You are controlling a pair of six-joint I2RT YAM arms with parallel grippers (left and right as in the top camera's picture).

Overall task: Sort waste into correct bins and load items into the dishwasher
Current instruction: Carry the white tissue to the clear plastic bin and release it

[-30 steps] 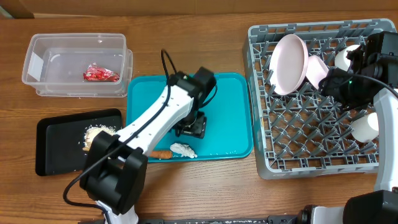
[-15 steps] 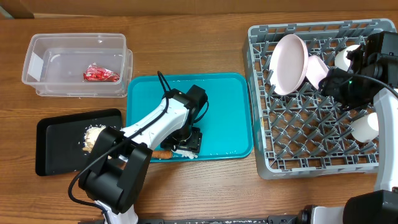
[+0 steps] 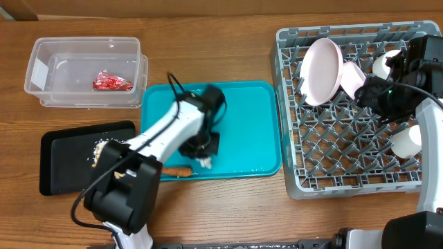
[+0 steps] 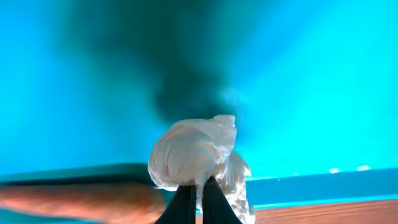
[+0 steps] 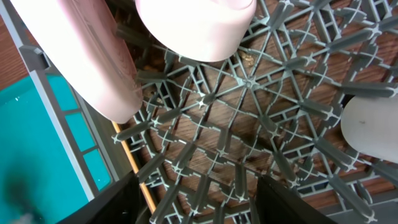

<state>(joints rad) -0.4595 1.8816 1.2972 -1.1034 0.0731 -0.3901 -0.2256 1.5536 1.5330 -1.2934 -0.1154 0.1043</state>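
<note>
My left gripper [image 4: 196,186] is shut on the small white crumpled tissue [image 4: 196,152], just above the teal tray's front rim. From overhead, the tissue [image 3: 204,162] hangs below the left gripper [image 3: 201,153]. The orange carrot-like stick [image 3: 176,171] lies at the tray's front left edge. The red wrapper [image 3: 112,84] sits in the clear tub [image 3: 41,55]. Beige scraps [image 3: 102,148] lie in the black tray [image 3: 62,166]. My right gripper [image 5: 199,202] hangs open and empty over the grey dish rack [image 3: 349,183], which holds the plate [image 3: 323,71], the bowl [image 3: 353,79] and cups [image 3: 405,142].
The teal serving tray [image 3: 256,117] lies between the bins and the rack. In the right wrist view, a thin wooden chopstick [image 5: 127,152] shows beneath the rack's grid near the plate [image 5: 81,56].
The left gripper came down on the tissue at the tray's front edge, shut on it and drew it slightly back and up. The right arm has not moved.
</note>
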